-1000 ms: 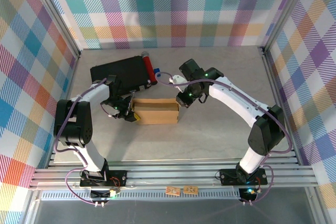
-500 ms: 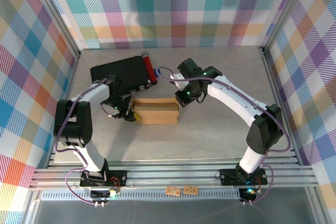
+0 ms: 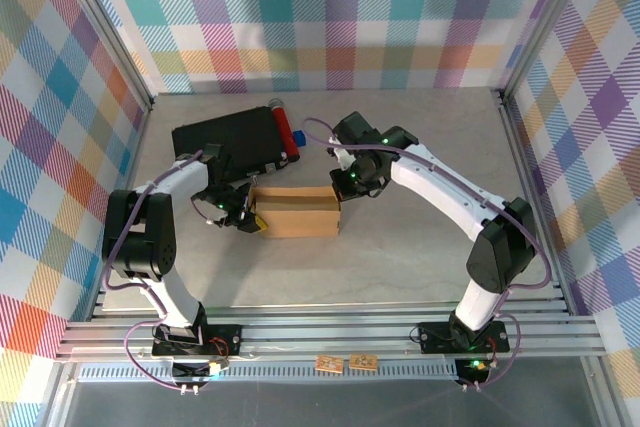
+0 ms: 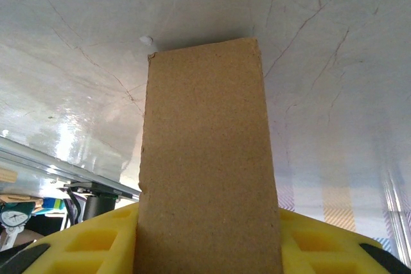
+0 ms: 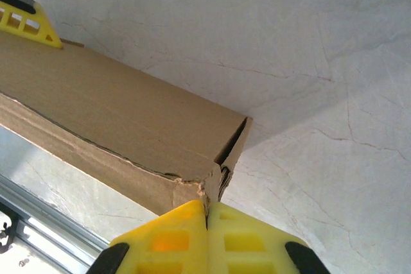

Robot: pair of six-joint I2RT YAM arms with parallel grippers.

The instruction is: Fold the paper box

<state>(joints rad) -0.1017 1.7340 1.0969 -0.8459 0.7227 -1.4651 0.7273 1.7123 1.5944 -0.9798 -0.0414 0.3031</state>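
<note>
I have the box (image 3: 296,213) lying flat mid-table, its long side running 9 to 3 o'clock. My left gripper (image 3: 243,215) is on its 9 o'clock end. On the left wrist camera the cardboard runs out between the two yellow fingers (image 4: 119,229), clamped from both sides. My right gripper (image 3: 346,183) sits at the box's 2 o'clock corner. Its pads (image 5: 186,222) are pressed flat together, with the tips against a frayed corner where an end flap gapes slightly. I cannot tell whether any cardboard is pinched between them. The black case (image 3: 225,139) lies at 11 o'clock from the box, near but apart, with a red cylinder (image 3: 283,125) along its 3 o'clock edge.
</note>
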